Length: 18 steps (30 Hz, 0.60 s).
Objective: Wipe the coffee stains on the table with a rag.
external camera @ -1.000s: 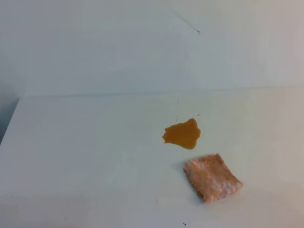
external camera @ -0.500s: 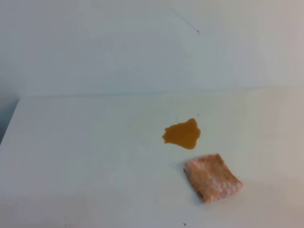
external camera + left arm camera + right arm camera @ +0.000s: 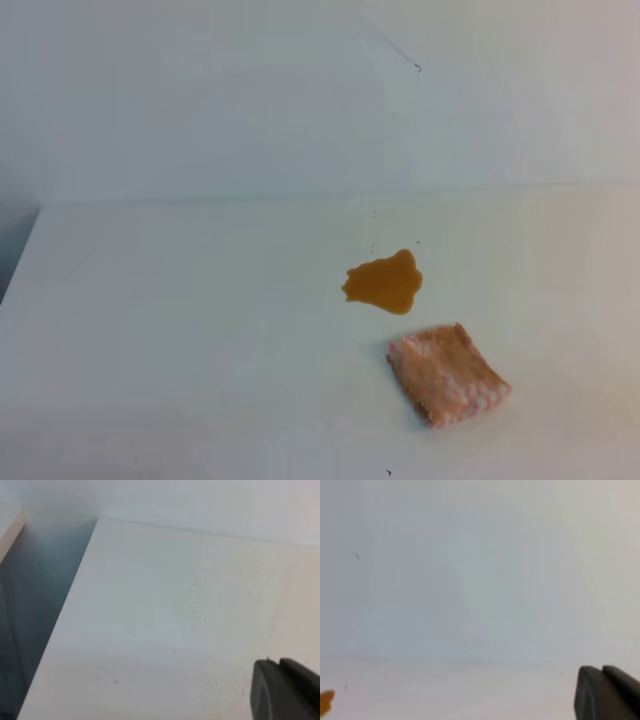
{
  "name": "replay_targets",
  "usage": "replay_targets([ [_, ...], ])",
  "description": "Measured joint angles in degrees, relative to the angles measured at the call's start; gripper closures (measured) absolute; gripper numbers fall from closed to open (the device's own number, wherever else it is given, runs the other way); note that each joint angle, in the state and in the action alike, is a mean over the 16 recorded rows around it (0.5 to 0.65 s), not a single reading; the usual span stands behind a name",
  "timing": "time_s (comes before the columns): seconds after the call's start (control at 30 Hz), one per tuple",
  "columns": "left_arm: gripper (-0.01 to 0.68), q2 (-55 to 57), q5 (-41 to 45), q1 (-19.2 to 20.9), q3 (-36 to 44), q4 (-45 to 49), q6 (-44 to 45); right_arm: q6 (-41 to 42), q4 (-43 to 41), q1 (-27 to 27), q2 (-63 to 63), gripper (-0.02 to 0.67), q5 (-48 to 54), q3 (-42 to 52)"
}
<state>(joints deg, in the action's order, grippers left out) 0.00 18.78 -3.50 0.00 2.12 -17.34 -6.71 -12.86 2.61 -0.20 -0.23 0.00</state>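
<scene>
White tabletop (image 3: 180,330) fills the lower two thirds of the exterior high view and meets a plain pale wall (image 3: 200,100) along a straight horizontal seam; a thin dark mark (image 3: 417,68) shows high on the wall. Near the table's middle lies the coffee stain (image 3: 383,282), an amber blotch with a lobed outline, its longer axis running roughly left to right and a small lobe rising toward the wall. A few tiny dark specks (image 3: 374,213) dot the surface between stain and wall. Just in front of the stain and slightly to the right, apart from it by a narrow strip of bare table, lies the rag (image 3: 447,373), a mostly orange-brown fuzzy cloth with pink and white patches resting flat. It is turned diagonally, one corner pointing toward the stain's side and the opposite corner toward the lower right, so that its long axis runs from upper left to lower right. Neither arm appears in this view.

Left wrist view: bare white table, its left edge falling away to a dim blue-grey gap (image 3: 35,605). Only a dark corner of the left gripper (image 3: 285,690) enters at lower right; its opening cannot be judged.

Right wrist view: mostly wall, with a sliver of the stain (image 3: 325,701) at the lower left border. The right gripper (image 3: 607,692) likewise shows only a dark corner at lower right, fingers' spread undeterminable, nothing visibly held.
</scene>
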Motion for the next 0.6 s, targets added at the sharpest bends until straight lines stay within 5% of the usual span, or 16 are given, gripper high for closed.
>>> replay_targets([
  [0.4, 0.674, 0.0, 0.0, 0.0, 0.0, 0.0, 0.0, -5.8, 1.1, 0.0, 0.0, 0.652, -18.0, 0.0],
  [0.6, 0.674, 0.0, 0.0, 0.0, 0.0, 0.0, 0.0, -8.0, 1.5, 0.0, 0.1, 0.652, -12.6, -2.7],
])
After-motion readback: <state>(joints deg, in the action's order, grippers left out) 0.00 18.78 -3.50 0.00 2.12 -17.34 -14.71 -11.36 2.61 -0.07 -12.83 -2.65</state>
